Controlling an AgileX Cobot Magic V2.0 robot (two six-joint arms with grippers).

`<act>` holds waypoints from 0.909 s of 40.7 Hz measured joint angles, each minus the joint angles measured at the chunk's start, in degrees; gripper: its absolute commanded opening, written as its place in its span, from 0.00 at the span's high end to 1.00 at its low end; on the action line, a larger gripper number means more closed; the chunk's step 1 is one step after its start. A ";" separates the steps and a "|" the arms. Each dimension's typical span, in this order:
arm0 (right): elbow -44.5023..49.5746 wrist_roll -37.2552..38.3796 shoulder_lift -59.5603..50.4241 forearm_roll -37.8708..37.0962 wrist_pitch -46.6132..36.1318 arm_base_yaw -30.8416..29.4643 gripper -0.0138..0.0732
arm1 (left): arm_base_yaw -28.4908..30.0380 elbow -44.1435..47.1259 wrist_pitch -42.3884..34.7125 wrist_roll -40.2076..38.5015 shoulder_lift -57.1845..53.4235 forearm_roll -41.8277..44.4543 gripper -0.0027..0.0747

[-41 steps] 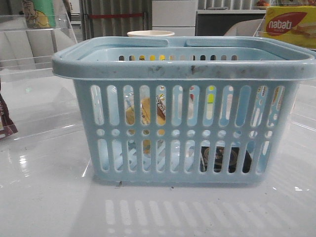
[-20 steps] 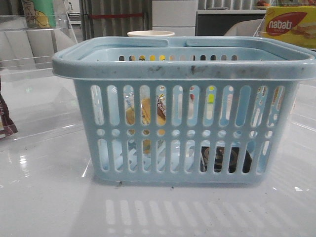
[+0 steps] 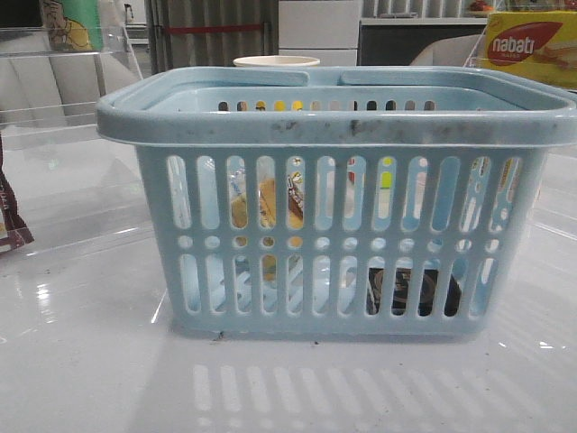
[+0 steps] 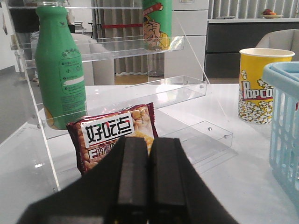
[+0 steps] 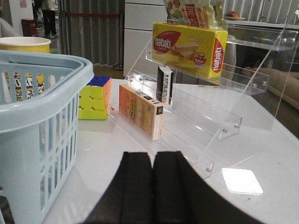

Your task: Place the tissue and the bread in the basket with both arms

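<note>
Sitting unchanged since the earlier frame, the basket [image 3: 338, 203] holds the bread [image 3: 268, 206] and, at its floor, the tissue [image 3: 413, 291] (seen through slots). Left gripper [image 4: 140, 184] and right gripper [image 5: 153, 189] are closed, empty.
</note>
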 measured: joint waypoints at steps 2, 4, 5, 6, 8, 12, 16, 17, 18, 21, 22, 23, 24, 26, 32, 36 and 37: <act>0.00 -0.83 0.00 0.40 0.00 0.00 0.81 | 0.00 0.00 0.00 0.00 0.00 0.00 0.85; 0.00 -1.20 0.00 0.53 0.00 0.00 0.81 | 0.00 0.00 0.00 0.00 0.00 0.00 0.85; 0.00 -1.38 0.00 0.64 0.00 0.00 0.81 | 0.00 0.00 0.00 0.00 0.00 0.00 0.85; 0.00 -1.52 0.00 0.61 0.00 0.00 0.81 | 0.00 0.00 0.00 0.00 0.00 0.00 0.85; 0.00 -1.52 0.00 0.67 0.00 0.00 0.81 | 0.00 0.00 0.00 0.00 0.00 0.00 0.85; 0.00 -1.27 0.00 0.67 0.00 0.00 0.81 | 0.00 0.00 0.00 0.00 0.00 0.00 0.85; 0.00 -0.14 0.00 0.76 0.00 0.00 0.81 | 0.00 0.00 0.00 0.00 0.00 0.00 0.85; 0.00 0.12 0.00 0.76 0.00 0.00 0.81 | 0.00 0.00 0.00 0.00 0.00 0.00 0.85; 0.00 0.25 0.00 0.76 0.00 0.00 0.81 | 0.00 0.00 0.00 0.00 0.00 0.00 0.85; 0.00 0.44 0.00 0.76 0.00 0.00 0.81 | 0.00 0.00 0.00 0.00 0.00 0.00 0.85; 0.00 0.53 0.00 0.76 0.00 0.00 0.81 | 0.00 0.00 0.00 0.00 0.00 0.00 0.85; 0.00 0.53 0.00 0.76 0.00 0.00 0.81 | 0.00 0.00 0.00 0.00 0.00 0.11 0.85; 0.00 0.53 0.00 0.76 0.00 0.00 0.81 | 0.00 0.00 0.00 0.00 0.00 0.11 0.85; 0.00 0.53 0.00 0.76 0.00 0.00 0.81 | 0.00 0.00 0.00 0.00 0.00 0.11 0.85; 0.00 0.66 0.00 0.76 0.00 0.00 0.81 | 0.00 0.00 0.00 0.00 0.00 0.11 0.85; 0.00 0.66 0.00 0.76 0.00 0.00 0.81 | 0.00 0.00 0.00 0.00 0.00 0.11 0.85; 0.00 0.66 0.00 0.76 0.00 0.00 0.81 | 0.00 0.00 0.00 0.00 0.00 0.11 0.85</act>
